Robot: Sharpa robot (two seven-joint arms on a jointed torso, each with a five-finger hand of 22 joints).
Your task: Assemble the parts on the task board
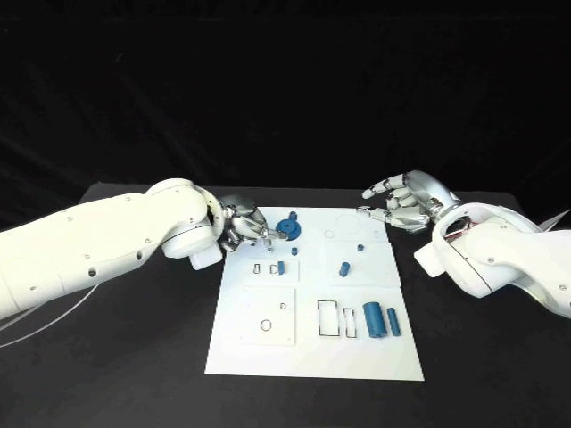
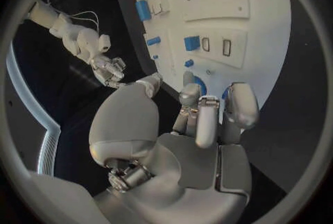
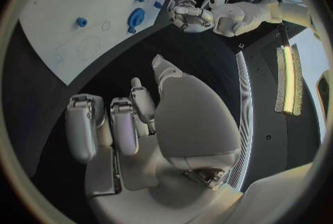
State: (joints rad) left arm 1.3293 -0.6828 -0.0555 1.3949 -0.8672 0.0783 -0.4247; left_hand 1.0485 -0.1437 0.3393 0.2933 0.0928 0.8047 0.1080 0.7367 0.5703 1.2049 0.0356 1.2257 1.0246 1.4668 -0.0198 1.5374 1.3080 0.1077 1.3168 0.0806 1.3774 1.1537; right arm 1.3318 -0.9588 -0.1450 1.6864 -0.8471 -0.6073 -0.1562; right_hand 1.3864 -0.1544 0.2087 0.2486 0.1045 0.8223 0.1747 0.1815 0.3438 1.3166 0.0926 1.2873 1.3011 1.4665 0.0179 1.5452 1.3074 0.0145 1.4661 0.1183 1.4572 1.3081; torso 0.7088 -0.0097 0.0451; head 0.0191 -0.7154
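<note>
- The left robot hand (image 1: 247,225) is seen at the far left edge of the white task board (image 1: 314,352), its fingertips reaching toward the round blue disc part (image 1: 290,232). Whether the disc is pinched or merely touched cannot be told.
- In the left wrist view, the fingers (image 2: 206,118) of the left robot hand (image 2: 187,140) are curled close together over the blue disc (image 2: 199,84), which is largely hidden behind them.
- The right robot hand (image 1: 408,201) is held above the tabletop (image 1: 144,357) just beyond the far right corner of the board, fingers spread and curved, with nothing in it.
- In the right wrist view, the right robot hand (image 3: 139,129) is shown apart from the board (image 3: 62,40), its fingers loosely bent and empty.
- A small blue peg (image 1: 345,268) is found lying near the middle of the board.
- Two blue cylinders (image 1: 373,318) are found side by side near the board's right edge, beside two outlined rectangular slots (image 1: 328,318).
- A small blue block (image 1: 282,267) is noted beside the small slots on the left half.
</note>
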